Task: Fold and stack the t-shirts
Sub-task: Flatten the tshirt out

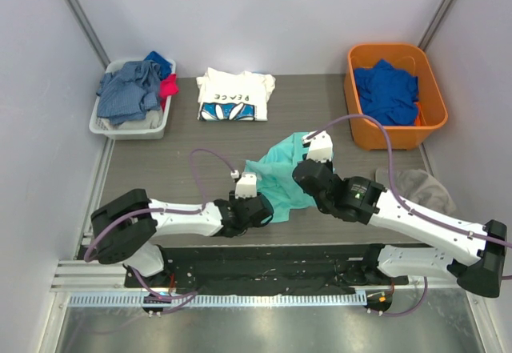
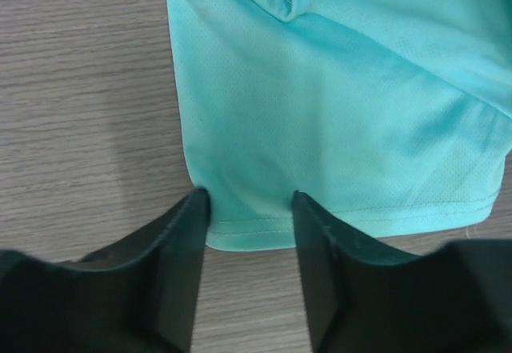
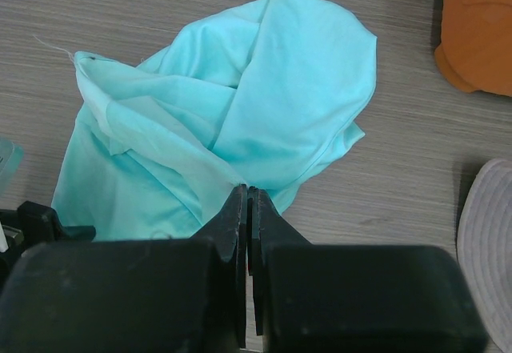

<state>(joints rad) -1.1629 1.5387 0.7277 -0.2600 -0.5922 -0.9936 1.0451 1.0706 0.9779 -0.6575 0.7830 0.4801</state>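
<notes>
Two t-shirts on the desk [image 1: 160, 169]! One mint-teal t-shirt [image 1: 280, 173] lies bunched, its long axis running from the left end effector [image 2: 248, 201] diagonally away and rightward. One white PEACE t-shirt [image 1: 234, 95] sits folded, well beyond both arms. Left end effector released, straddling the teal hem. Right end effector [image 3: 248, 189] clenched on a teal fold.

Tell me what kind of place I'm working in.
Likely a lab robot cell for laundry folding: white panels enclose a wood-grain table, with a white basket and orange bin of clothes and a teal t-shirt mid-table.
</notes>
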